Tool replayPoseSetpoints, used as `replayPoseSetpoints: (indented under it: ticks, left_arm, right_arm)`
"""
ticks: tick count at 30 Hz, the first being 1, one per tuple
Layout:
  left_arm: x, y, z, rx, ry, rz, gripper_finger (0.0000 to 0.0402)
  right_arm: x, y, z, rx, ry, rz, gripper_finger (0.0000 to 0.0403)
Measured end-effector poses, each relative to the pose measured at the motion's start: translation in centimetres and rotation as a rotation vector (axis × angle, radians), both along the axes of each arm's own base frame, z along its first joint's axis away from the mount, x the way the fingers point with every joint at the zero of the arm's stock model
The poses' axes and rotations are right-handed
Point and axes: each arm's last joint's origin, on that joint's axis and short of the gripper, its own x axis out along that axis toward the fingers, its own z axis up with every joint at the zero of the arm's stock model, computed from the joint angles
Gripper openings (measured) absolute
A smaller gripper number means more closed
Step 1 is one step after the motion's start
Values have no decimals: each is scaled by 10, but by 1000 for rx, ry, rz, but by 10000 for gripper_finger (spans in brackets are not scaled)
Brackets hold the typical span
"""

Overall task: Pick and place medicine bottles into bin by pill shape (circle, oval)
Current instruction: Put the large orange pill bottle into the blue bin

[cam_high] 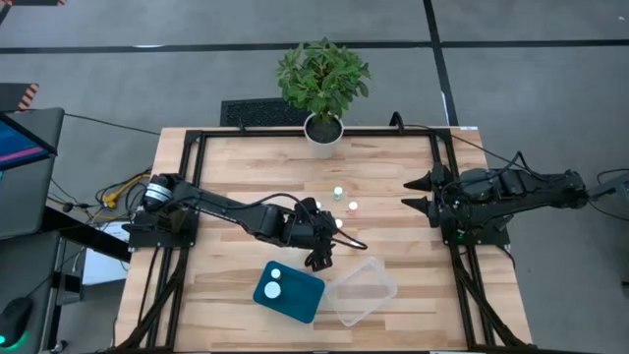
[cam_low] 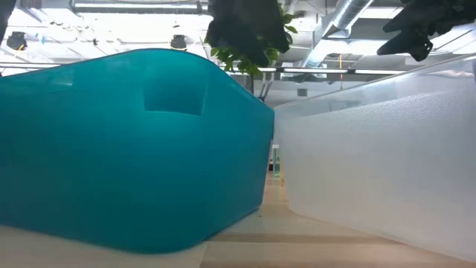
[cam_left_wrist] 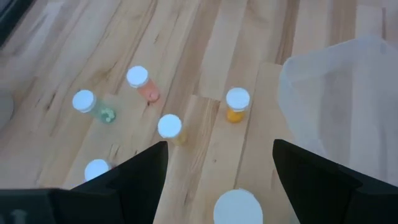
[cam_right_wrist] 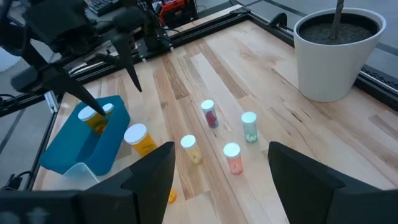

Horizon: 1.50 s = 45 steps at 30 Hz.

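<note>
- Left gripper [cam_high: 324, 251] hangs just beyond the blue bin [cam_high: 307, 298], fingers spread wide, holding nothing.
- Loose bottles [cam_right_wrist: 210, 114] stand between blue bin and plant pot [cam_high: 322, 135]; two sit inside the bin.
- Judged light, rigid, slick plastic; grip the body under the cap.
- Right gripper [cam_high: 413, 193] waits at the table's right side, open.

No readable text, label, brand, number or sign is found in any of the views. The medicine bottles [cam_right_wrist: 210, 114] are seen too small for any label print to be made out, and nothing is printed on the blue bin [cam_high: 289, 289], the clear bin [cam_high: 361, 291] or the desk [cam_high: 246, 167].
</note>
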Motion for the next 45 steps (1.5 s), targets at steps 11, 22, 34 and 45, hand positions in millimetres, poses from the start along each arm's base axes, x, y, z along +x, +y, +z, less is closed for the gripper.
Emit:
replayPoseSetpoints:
  ticks: [11,22,34,45]
  left_arm:
    - [0,16,-20,-105,-15,-17,284]
    - [2,20,-16,-41,-51,-31,284]
    - [-37,21,-50,-182,-287,45,283]
    - [-46,30,-58,-196,-253,-124,283]
  right_arm:
    - [0,0,0,0,-1,0,271]
    - [0,0,0,0,-3,-1,271]
    - [0,-1,1,-9,-7,-24,271]
    - [0,-7,1,-9,-8,-84,271]
